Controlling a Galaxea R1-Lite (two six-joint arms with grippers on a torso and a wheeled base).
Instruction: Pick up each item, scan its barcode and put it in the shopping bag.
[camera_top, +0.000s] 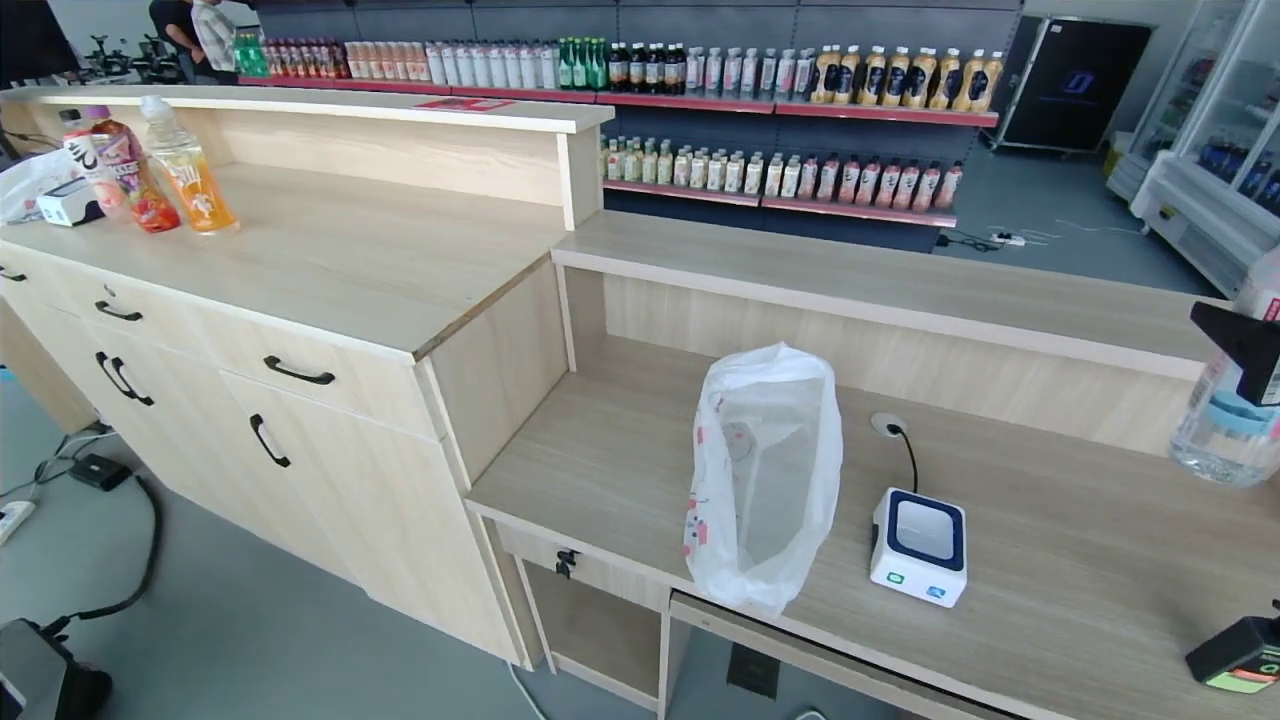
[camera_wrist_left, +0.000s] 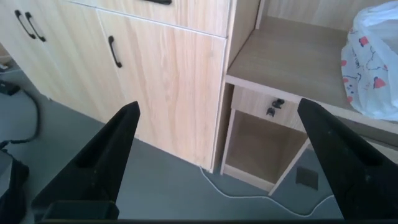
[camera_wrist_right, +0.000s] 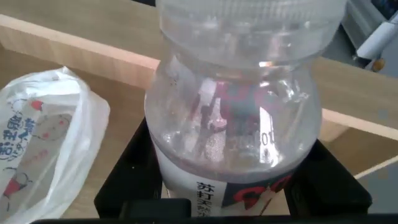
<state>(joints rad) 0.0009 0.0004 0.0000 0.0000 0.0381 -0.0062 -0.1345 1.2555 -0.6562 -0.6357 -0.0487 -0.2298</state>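
A clear plastic bottle (camera_wrist_right: 231, 93) with a red and white label is clamped between my right gripper's (camera_wrist_right: 229, 186) black fingers. In the head view that bottle (camera_top: 1220, 445) hangs over the lower counter's far right end, with the right gripper (camera_top: 1242, 372) shut on it. A white translucent shopping bag (camera_top: 765, 475) stands open on the lower counter, and a white and blue barcode scanner (camera_top: 918, 545) sits just right of it. My left gripper (camera_wrist_left: 217, 112) is open and holds nothing, held up above counter height in front of the cabinet doors, with the bag (camera_wrist_left: 373, 62) off to one side.
Three drink bottles (camera_top: 185, 170) and a small white box (camera_top: 70, 200) stand on the higher counter at the far left. A black device (camera_top: 1240, 655) lies at the lower counter's front right. Cables run across the floor (camera_top: 120, 480). Stocked shelves (camera_top: 780, 90) line the back.
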